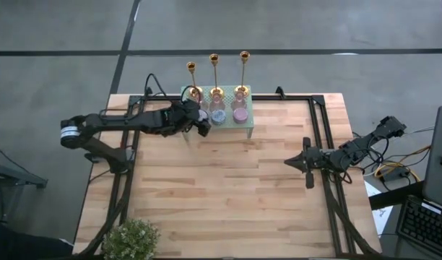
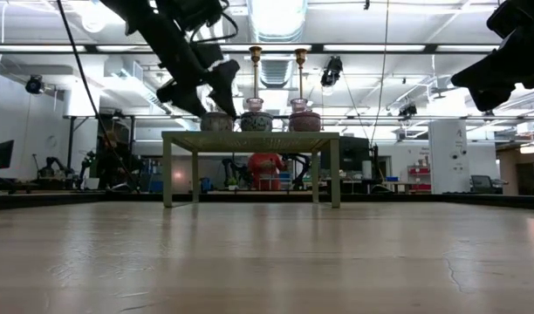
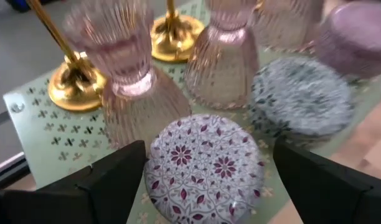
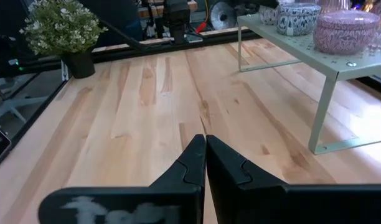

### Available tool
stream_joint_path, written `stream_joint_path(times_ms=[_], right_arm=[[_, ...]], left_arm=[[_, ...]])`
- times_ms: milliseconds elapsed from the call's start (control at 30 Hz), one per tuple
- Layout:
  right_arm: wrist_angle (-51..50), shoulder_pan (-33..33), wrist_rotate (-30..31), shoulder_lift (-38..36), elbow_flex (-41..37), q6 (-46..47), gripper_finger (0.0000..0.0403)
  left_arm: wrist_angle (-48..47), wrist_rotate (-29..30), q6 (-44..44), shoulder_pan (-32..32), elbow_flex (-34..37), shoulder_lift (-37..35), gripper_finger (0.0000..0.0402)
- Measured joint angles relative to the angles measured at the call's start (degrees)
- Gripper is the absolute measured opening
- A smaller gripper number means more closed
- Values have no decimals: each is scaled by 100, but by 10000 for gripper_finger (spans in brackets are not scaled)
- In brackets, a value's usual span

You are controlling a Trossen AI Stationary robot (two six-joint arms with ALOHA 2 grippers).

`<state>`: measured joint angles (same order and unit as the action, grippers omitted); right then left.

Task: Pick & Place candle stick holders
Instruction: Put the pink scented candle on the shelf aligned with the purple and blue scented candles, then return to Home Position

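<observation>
My left arm reaches from the table's left edge across to the far middle, elbow bent, wrist over the left end of the pale green perforated shelf (image 1: 244,123). The left gripper (image 3: 203,171) hangs there with its fingers (image 3: 112,177) spread wide, grasping nothing. Between and just past them in the left wrist view sits a round tin with a maroon floral lid (image 3: 206,165), untouched. Behind it are ribbed pink glass holders (image 3: 125,81) and a blue-grey patterned tin (image 3: 302,102).

The three candle stick holders (image 1: 214,76) stand upright in a row along the far edge of the shelf. Their gold bases (image 3: 75,84) rest on the green surface just behind the glassware; their stems rise over the shelf's far edge in the high view. From the low view I see only two stems clearly (image 2: 299,74); the left one is hidden behind my arm.

My right arm waits at the right side of the table, folded. Its right gripper (image 4: 205,152) points left, well above the bare wood tabletop (image 4: 147,106), fingers pressed together, empty. A potted plant (image 1: 131,238) sits at the near left corner.
</observation>
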<state>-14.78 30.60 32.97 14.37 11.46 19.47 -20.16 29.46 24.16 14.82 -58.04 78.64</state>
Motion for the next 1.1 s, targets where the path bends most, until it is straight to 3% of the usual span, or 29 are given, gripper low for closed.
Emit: stream_joint_path(times_ms=[267,433,600,767,900,1000,1100], right_arm=[[19,1,2,2,35,-189,8],[54,1,4,0,35,-195,8],[83,-1,87,2,35,-252,8],[308,-1,400,20,15,254,8],[344,-1,749,13,15,113,8],[336,-1,772,-13,13,-107,8],[342,-1,769,-110,17,-329,8]], left_arm=[[-130,-3,-199,-114,0,-660,353],[-419,-151,-497,-284,13,-1103,323],[-457,-154,-636,-559,80,-1314,240],[-174,-229,-707,-888,478,-1348,115],[711,-771,-1106,-1202,1062,-1390,19],[1763,-1360,-1276,-1438,1619,-1525,10],[2722,-1507,-1308,-1630,2275,-1723,8]])
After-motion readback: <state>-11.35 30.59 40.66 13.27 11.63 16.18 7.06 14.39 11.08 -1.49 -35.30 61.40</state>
